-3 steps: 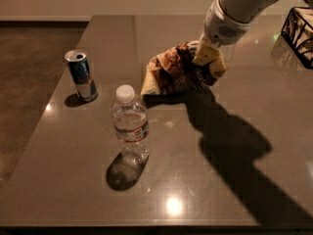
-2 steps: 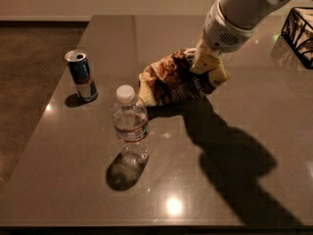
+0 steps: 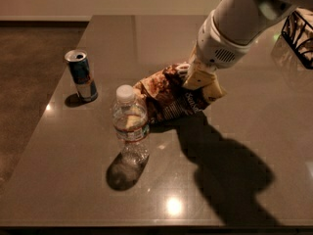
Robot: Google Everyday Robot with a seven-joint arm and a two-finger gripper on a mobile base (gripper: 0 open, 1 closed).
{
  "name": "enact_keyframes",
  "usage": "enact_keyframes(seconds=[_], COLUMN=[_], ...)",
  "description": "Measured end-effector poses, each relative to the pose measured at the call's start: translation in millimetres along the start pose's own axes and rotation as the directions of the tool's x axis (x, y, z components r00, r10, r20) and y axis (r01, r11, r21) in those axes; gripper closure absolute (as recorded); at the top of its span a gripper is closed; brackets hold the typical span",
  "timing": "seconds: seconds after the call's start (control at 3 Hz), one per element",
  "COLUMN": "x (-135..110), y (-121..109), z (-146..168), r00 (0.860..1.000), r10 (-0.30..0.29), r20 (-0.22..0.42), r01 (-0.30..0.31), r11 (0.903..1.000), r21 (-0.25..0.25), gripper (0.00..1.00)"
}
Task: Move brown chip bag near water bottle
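Observation:
The brown chip bag [image 3: 168,93] is a wrinkly dark foil bag with pale edges, held just right of the water bottle and almost touching it. The water bottle [image 3: 130,124] stands upright near the table's middle left, clear with a white cap and a pale label band. My gripper [image 3: 199,82] comes in from the upper right on a white arm and is shut on the right end of the chip bag. Its tan fingers [image 3: 211,89] clamp the bag's edge.
A blue-and-silver drink can [image 3: 81,75] stands at the left of the dark glossy table [image 3: 234,190]. A black wire basket [image 3: 299,35] sits at the far right edge. The floor lies beyond the table's left edge.
My gripper has carried the chip bag leftward and toward the front, from the table's middle back to right beside the water bottle. The bottle and can have not moved.

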State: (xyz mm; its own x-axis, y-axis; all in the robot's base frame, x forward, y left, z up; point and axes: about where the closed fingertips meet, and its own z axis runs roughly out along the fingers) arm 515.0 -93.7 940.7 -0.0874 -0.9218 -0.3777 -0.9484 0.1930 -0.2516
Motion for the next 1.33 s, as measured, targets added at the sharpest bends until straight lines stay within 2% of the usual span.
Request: enact_keyframes(seconds=[0.33, 1.0, 1.33], x=[-1.6, 0.2, 5.8], y=[9.8, 17.1, 14.6], z=[9.1, 11.1, 2.7], r00=[1.000, 1.000, 0.999], r10=[0.011, 0.027, 0.034], r20=[-0.002, 0.004, 0.014], r01=[-0.011, -0.027, -0.033], r11=[0.9997, 0.9985, 0.9979], r21=[-0.020, -0.048, -0.057], gripper=[0.84, 0.36, 0.13])
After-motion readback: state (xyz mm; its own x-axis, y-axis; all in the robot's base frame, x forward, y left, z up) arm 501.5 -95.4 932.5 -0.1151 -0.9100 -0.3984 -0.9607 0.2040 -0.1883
